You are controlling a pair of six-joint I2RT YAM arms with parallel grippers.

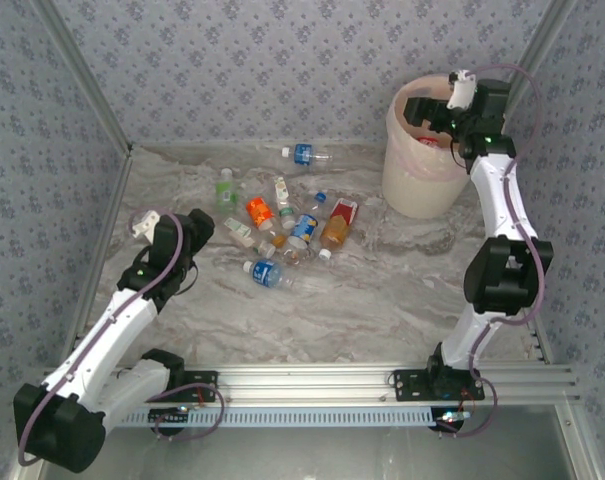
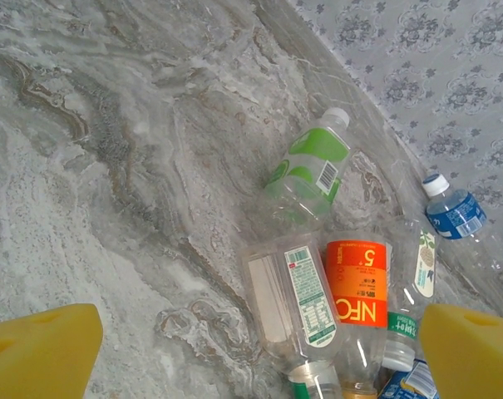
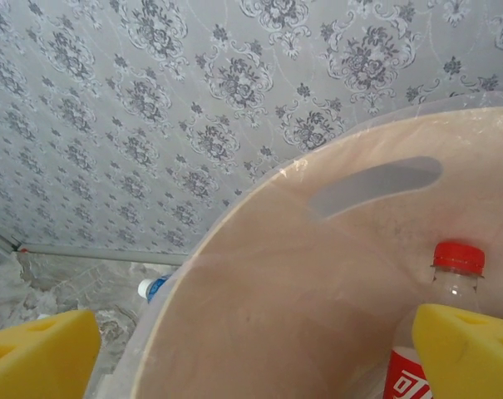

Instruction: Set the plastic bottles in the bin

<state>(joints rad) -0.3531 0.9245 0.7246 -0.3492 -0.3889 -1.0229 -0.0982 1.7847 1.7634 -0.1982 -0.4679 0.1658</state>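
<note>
Left claw [image 2: 258, 353]: pads wide apart, empty, over the counter [image 2: 85, 166], well left of the bin [image 1: 417, 190].
Plastic bottles [image 1: 287, 225]: heap lying flat, left of the bin. Likely light, thin-walled, slick and prone to roll; amber-filled ones heavier. Best pinched across the labelled middle.
Right claw [image 3: 253, 353]: pads apart above the bin's mouth, with a red-capped bottle [image 3: 459, 258] inside the bin.
</note>
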